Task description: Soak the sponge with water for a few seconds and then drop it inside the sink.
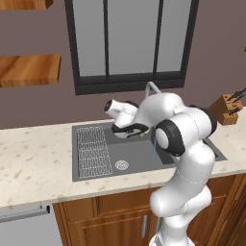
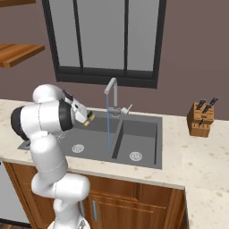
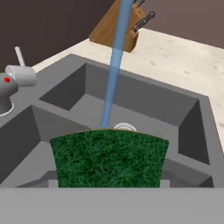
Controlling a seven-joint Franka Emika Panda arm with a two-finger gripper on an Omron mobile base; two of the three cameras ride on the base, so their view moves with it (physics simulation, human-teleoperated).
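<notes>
My gripper [image 2: 88, 117] is shut on the sponge [image 3: 109, 159], whose dark green face spreads across the lower hand view and hides the fingertips. It hangs above the left basin of the dark grey sink [image 2: 156, 121]. In the right base view the sponge [image 2: 91, 117] sits a short way left of the water [image 2: 108, 127], a thin blue stream falling from the faucet [image 2: 112, 88] to the basin floor. In the hand view the water [image 3: 114, 65] comes down just beyond the sponge's far edge. In the left base view the gripper [image 1: 133, 130] hovers over the sink [image 1: 75, 144].
A ribbed wire rack [image 1: 93, 151] lies in the sink's left part, with round drains [image 1: 122, 165] [image 2: 136, 156] in the basins. A wooden knife block [image 2: 200, 118] stands on the counter to the right. A window is behind the faucet, and wooden shelves [image 1: 29, 69] hang at left.
</notes>
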